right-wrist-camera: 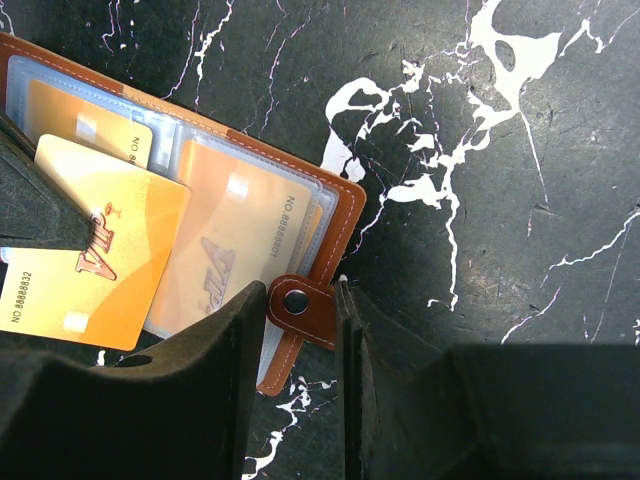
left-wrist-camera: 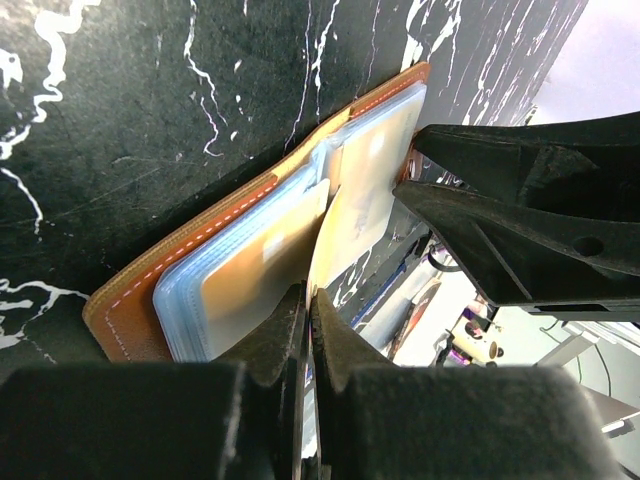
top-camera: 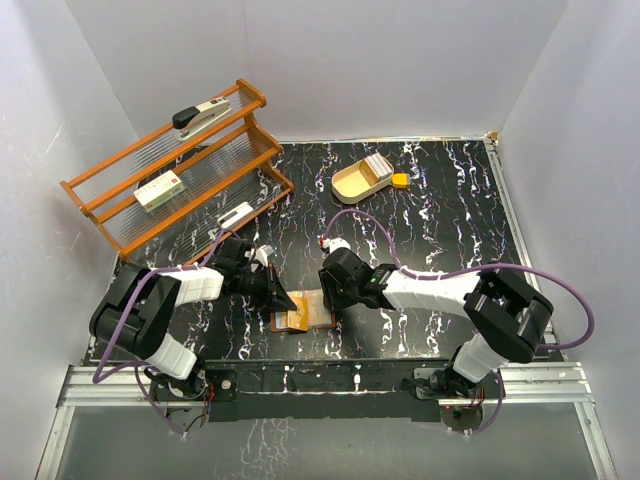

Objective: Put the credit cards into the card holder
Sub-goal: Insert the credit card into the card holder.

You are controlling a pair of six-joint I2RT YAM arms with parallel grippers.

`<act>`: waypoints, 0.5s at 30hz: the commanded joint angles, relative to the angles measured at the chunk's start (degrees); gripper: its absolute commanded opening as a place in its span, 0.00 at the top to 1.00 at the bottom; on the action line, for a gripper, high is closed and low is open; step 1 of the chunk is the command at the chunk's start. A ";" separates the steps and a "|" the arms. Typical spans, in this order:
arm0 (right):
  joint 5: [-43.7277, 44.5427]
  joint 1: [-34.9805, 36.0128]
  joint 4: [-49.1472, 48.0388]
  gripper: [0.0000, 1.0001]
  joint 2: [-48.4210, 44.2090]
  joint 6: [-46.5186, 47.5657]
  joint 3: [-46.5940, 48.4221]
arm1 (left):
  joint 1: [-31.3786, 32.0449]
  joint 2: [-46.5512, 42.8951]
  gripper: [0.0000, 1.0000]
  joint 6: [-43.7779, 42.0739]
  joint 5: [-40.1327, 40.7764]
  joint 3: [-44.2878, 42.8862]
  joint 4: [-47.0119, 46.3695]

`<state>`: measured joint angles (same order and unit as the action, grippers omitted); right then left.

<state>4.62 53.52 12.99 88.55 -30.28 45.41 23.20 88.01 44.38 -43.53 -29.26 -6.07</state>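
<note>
Claw, left: clamped tight together on one edge of a gold VIP card. No gap showing between the fingers.
Claw, right: fingers part-way apart and snug against both sides of the snap tab, pinning it down. That's the anchor.
Card in play: it hangs over the middle of the card holder, lying across the top of the sleeves, not in a pocket yet.
Card holder: open flat on the black marbled table, at the near edge between the two arms. Tan leather, pale stitching, a sheaf of clear plastic sleeves inside.
Done so far: a seated card on the page away from the tab, and a second seated card in the sleeve beside the tab, both gold.
Left to do: get this third one home in a sleeve. Then there's the oval tray, well back on the table next to a yellow block, holding what looks like a pale stack of further cards, too small from above to count.
Progress call: well underway, but not near finished if that stack is all cards.
</note>
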 commanded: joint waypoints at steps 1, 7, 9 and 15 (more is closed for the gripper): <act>1.03 -0.08 -0.88 0.69 -0.36 0.23 0.12 | -0.27 0.98 1.00 -0.62 3.17 -0.53 0.98; 0.91 -0.08 -1.43 0.69 -0.93 -0.35 -0.31 | -0.26 1.03 1.00 0.18 3.76 0.12 -0.61; 0.72 -0.08 -1.48 0.69 -1.09 -0.68 -0.32 | -0.26 0.94 1.00 0.64 3.91 0.76 -1.65; 0.73 -0.10 -2.16 0.68 -2.48 -1.61 -1.16 | -0.26 1.74 1.00 1.32 4.14 1.20 -4.35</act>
<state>4.60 53.52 12.71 88.38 -30.76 45.19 23.20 88.64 45.63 -42.57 -29.12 -9.32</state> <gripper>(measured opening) 0.317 0.009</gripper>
